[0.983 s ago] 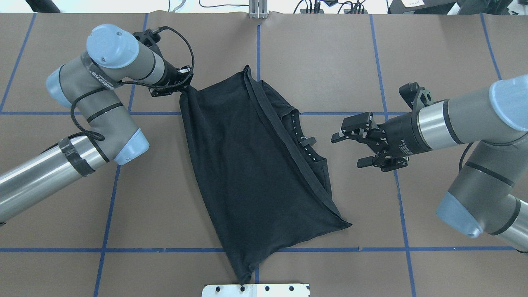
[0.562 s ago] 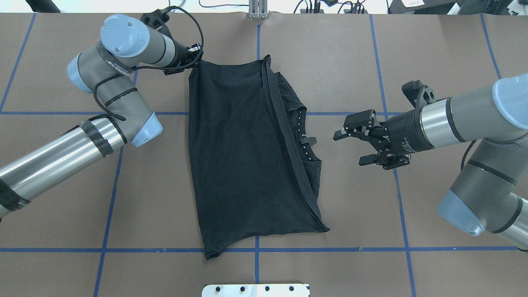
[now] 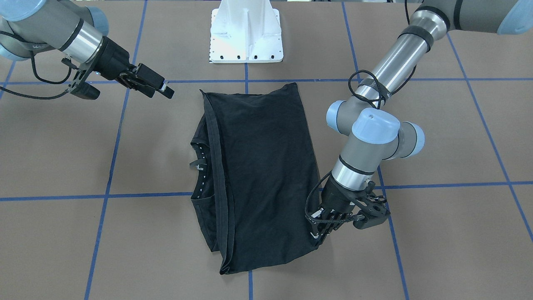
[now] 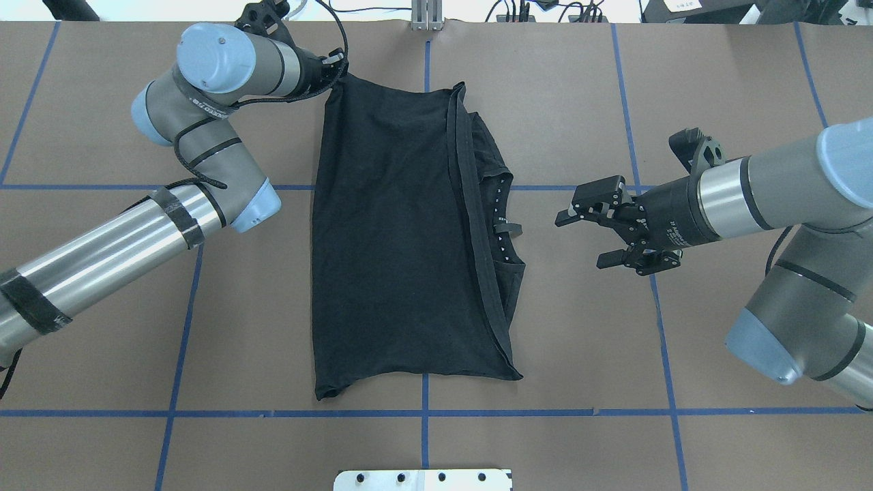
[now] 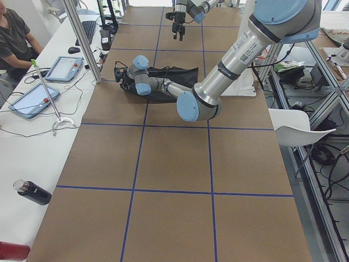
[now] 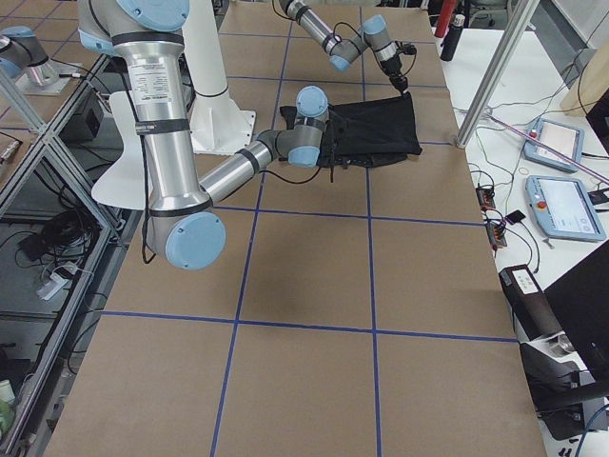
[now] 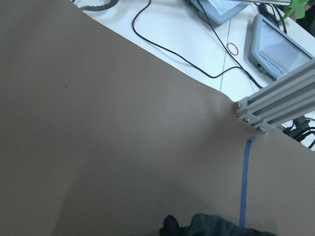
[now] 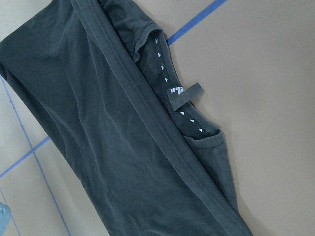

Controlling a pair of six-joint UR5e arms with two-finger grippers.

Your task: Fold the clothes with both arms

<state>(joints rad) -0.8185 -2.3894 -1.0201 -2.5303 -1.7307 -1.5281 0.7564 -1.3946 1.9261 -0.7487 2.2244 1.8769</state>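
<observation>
The black T-shirt [image 4: 395, 239] lies folded lengthwise on the brown table, its collar with a small white logo tag [image 4: 501, 225] showing along the right side. My left gripper [image 4: 336, 68] is shut on the shirt's far left corner, close to the table's far edge. From the front, the left gripper [image 3: 320, 232] pinches that corner low over the table. My right gripper [image 4: 585, 239] hovers open to the right of the collar, apart from the cloth. The right wrist view looks down on the shirt [image 8: 123, 147] and its tag [image 8: 184, 93]. No large logo shows.
The white pedestal base [image 3: 246, 33] stands at the robot's side of the table. Blue tape lines [image 4: 423, 412] grid the brown surface. An aluminium post [image 7: 275, 103] and tablets [image 5: 60, 68] sit past the far edge, where a person [image 5: 13, 33] sits. A bottle [image 5: 32, 192] lies there too.
My left gripper has dragged the shirt's corner toward the far edge. The shirt slid away from the robot and straightened out. The right gripper has drifted slightly and stays open.
</observation>
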